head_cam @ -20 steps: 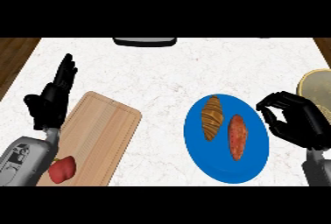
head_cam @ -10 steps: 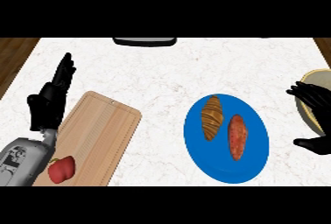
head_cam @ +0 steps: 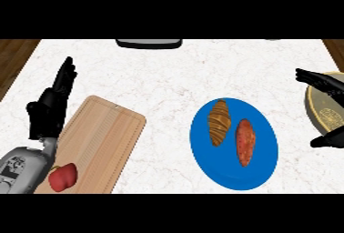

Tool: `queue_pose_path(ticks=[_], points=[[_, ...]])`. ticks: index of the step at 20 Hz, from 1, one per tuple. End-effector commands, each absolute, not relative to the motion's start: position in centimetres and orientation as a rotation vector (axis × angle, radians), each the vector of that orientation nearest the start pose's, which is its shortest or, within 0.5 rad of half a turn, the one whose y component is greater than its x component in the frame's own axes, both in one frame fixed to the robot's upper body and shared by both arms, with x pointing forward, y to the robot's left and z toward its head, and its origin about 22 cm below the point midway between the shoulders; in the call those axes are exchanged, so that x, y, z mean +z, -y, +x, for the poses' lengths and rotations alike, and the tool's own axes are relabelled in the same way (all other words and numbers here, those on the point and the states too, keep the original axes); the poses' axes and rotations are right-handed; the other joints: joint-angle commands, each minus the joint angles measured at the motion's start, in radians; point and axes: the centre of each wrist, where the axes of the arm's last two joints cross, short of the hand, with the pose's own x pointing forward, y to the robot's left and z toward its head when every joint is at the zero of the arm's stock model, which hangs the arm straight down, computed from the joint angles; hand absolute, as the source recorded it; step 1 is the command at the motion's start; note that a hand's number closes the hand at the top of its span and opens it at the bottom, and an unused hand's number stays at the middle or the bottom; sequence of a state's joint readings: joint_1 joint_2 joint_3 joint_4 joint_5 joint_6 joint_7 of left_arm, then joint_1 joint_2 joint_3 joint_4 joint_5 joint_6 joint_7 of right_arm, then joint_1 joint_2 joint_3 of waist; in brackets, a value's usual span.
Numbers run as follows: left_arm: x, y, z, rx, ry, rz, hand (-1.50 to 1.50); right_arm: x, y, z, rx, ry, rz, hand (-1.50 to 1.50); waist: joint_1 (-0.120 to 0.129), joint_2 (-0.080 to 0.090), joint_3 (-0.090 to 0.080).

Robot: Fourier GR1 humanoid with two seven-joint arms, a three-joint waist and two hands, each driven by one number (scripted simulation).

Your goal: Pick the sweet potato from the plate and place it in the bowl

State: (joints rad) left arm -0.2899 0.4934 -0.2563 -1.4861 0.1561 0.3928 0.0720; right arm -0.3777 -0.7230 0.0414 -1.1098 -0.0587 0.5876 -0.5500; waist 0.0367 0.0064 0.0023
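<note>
An orange sweet potato (head_cam: 244, 141) lies on the right half of the blue plate (head_cam: 232, 177), beside a brown croissant (head_cam: 219, 122). The bowl (head_cam: 326, 114), pale yellow with a darker inside, is cut off by the right edge of the head view. My right hand (head_cam: 326, 84) is open at that edge, fingers spread over the bowl's rim and thumb lower down, apart from the sweet potato. My left hand (head_cam: 50, 105) rests open at the far left, fingers up, holding nothing.
A wooden cutting board (head_cam: 101, 139) lies left of the plate with a red pepper (head_cam: 63, 177) on its near corner. A dark object (head_cam: 149, 43) sits at the counter's back edge. Wood floor shows past the counter's corners.
My right hand opened from curled fingers and drew back to the right, from beside the plate to over the bowl. The sweet potato and my left hand stayed put.
</note>
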Motion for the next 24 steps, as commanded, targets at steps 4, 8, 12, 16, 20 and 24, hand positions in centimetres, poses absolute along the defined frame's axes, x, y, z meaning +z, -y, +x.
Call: queue_pose_path(ticks=[4,8,12,16,20,24], points=[[6.8,-25.2,29.0,-0.174,1.656,0.349,0.0,11.7,36.8,34.6,1.233,1.632,0.188,-1.5,-0.013,-0.005,-0.002],[8.2,-25.8,29.3,-0.171,1.652,0.373,0.0,10.6,33.2,34.9,1.315,1.552,0.23,-1.5,-0.023,-0.007,-0.002],[7.1,-26.5,30.0,-0.168,1.664,0.394,0.0,9.8,30.8,35.0,1.411,1.521,0.262,-1.5,-0.032,-0.005,-0.003],[9.0,-26.7,29.7,-0.172,1.652,0.397,0.0,7.7,29.9,33.6,1.501,1.444,0.222,-1.5,-0.034,-0.007,-0.002],[6.9,-27.4,28.5,-0.181,1.658,0.393,0.0,7.8,30.5,34.2,1.58,1.315,0.127,-1.5,-0.03,-0.006,-0.002],[8.3,-26.4,28.4,-0.172,1.661,0.407,0.0,6.1,26.3,35.0,1.583,1.296,0.099,-1.5,-0.027,-0.006,-0.002]])
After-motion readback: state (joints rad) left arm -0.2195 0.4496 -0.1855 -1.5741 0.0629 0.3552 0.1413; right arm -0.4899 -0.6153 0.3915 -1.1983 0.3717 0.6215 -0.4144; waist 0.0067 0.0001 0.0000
